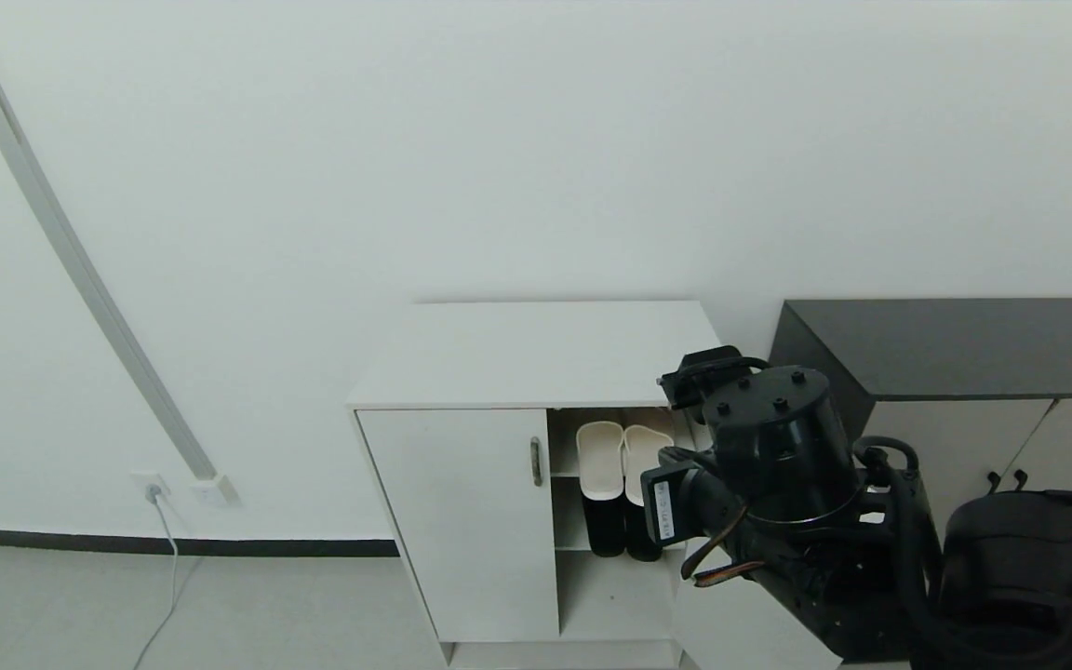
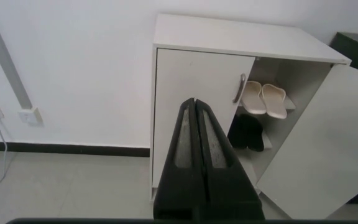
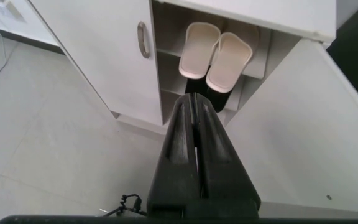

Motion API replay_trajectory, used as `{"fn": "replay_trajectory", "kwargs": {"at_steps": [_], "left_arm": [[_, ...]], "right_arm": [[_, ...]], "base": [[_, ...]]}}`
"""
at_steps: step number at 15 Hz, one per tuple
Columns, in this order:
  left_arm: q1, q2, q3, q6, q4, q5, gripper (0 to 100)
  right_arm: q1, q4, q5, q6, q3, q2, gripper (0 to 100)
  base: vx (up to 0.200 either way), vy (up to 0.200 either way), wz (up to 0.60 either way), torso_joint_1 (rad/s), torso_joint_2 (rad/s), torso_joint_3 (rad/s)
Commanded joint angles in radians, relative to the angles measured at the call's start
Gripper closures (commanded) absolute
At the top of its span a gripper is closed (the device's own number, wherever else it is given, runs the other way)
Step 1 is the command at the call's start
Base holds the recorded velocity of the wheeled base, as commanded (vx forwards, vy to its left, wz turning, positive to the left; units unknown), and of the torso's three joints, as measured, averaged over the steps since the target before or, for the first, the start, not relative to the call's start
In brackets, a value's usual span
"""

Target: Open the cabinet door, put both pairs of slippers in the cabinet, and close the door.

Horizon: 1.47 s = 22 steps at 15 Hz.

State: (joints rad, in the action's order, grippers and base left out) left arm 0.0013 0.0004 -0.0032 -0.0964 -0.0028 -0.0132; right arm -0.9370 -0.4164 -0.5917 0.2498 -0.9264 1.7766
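White cabinet (image 1: 536, 354) stands against the wall. Its left door (image 1: 452, 512) is closed, with a metal handle (image 1: 536, 462) at its inner edge. The right door (image 3: 303, 124) is swung wide open toward the robot. The cream slippers (image 1: 622, 461) sit side by side on the upper shelf in the open right half, heels at the shelf's front edge. The black slippers (image 1: 622, 526) are on the shelf directly below. The left tool (image 2: 195, 109) has its fingers pressed together, holding nothing, out in front of the closed door and apart from it. The right tool (image 3: 196, 99) also has its fingers together, holding nothing, in front of the opening near the black pair. A dark sideboard (image 1: 964, 344) sits just beside the cabinet's right side. Floor (image 1: 220, 605) stretches left toward a wall socket (image 1: 153, 486) with a cable (image 1: 168, 558) hanging down. The white sticker (image 1: 664, 517) on the right arm (image 1: 778, 456) has print too small to read.
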Motion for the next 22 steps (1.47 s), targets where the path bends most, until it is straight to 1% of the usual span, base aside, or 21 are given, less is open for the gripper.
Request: {"fn": "replay_trajectory", "kwargs": {"at_steps": [1, 3, 8, 14, 22], "left_arm": [[0.0, 0.001, 0.0, 0.0, 0.0, -0.001, 100], [0.0, 0.001, 0.0, 0.0, 0.0, -0.001, 100], [0.0, 0.001, 0.0, 0.0, 0.0, -0.001, 100], [0.0, 0.001, 0.0, 0.0, 0.0, -0.001, 100], [0.0, 0.001, 0.0, 0.0, 0.0, -0.002, 100]], "right_arm": [[0.001, -0.01, 0.0, -0.001, 0.001, 0.0, 100], [0.001, -0.016, 0.001, -0.004, 0.008, 0.0, 100], [0.001, -0.025, 0.0, -0.014, 0.011, 0.001, 100], [0.03, -0.047, 0.0, -0.049, 0.031, -0.002, 100], [0.087, -0.065, -0.002, -0.084, 0.047, 0.001, 100]], "base": [[0.0, 0.0, 0.0, 0.173, -0.36, -0.203], [0.0, 0.0, 0.0, 0.107, -0.24, -0.122], [0.0, 0.0, 0.0, 0.005, -0.01, -0.005], [0.0, 0.0, -0.6, 0.005, 0.0, -0.001], [0.0, 0.0, 0.0, 0.0, 0.0, 0.0]]}}
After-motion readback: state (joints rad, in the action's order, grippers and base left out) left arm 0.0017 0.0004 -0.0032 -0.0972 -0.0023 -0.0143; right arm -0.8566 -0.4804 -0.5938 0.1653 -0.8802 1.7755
